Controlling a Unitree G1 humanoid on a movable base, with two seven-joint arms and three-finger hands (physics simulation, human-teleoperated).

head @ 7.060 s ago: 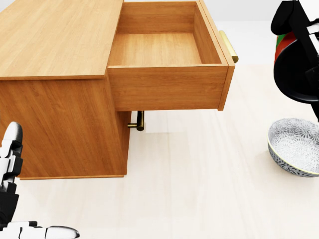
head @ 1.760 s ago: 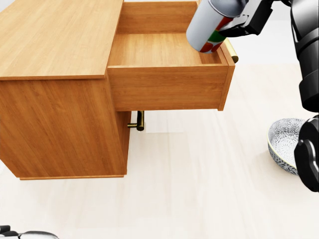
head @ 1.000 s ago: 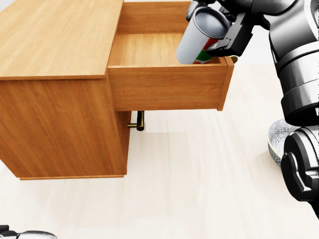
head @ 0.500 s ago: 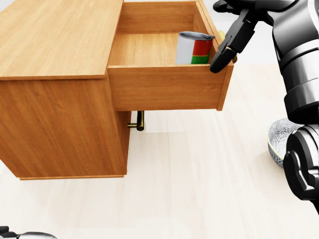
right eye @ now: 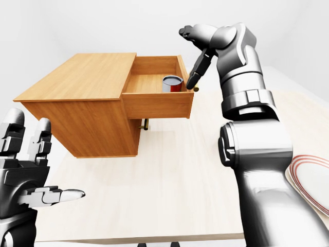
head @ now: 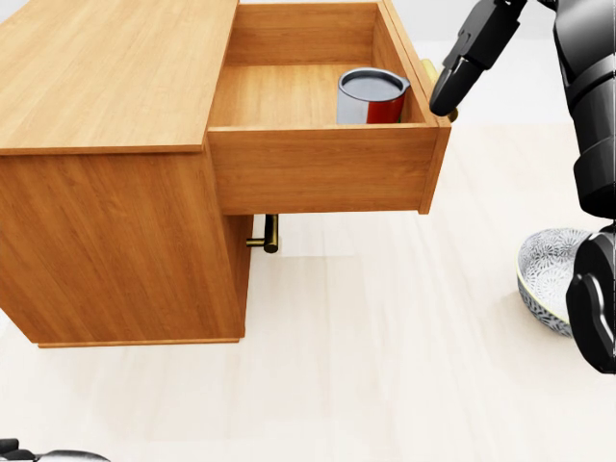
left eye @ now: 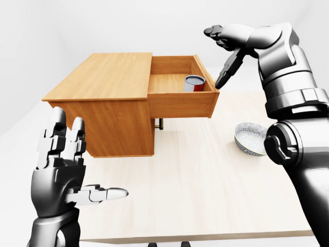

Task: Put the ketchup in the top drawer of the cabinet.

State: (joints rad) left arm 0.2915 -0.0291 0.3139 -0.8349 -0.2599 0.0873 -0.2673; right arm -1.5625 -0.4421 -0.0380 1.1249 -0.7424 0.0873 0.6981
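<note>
Right hand (left eye: 226, 54) open, fingers spread, holding nothing, just right of the pulled-out top drawer (head: 327, 164) of the cabinet (left eye: 105, 95). Ketchup (head: 371, 95) stands upright in drawer's right end; label unreadable. Left hand (left eye: 64, 167) open, empty, low left.

Ketchup (right eye: 172, 83) upright in open top drawer (right eye: 157, 104); right hand (right eye: 198, 51) open beside it.

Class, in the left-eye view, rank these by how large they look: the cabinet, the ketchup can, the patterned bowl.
1. cabinet
2. patterned bowl
3. ketchup can
The can stands nearer the camera and partly hidden in the drawer, so its rank below the bowl is unsure.
</note>
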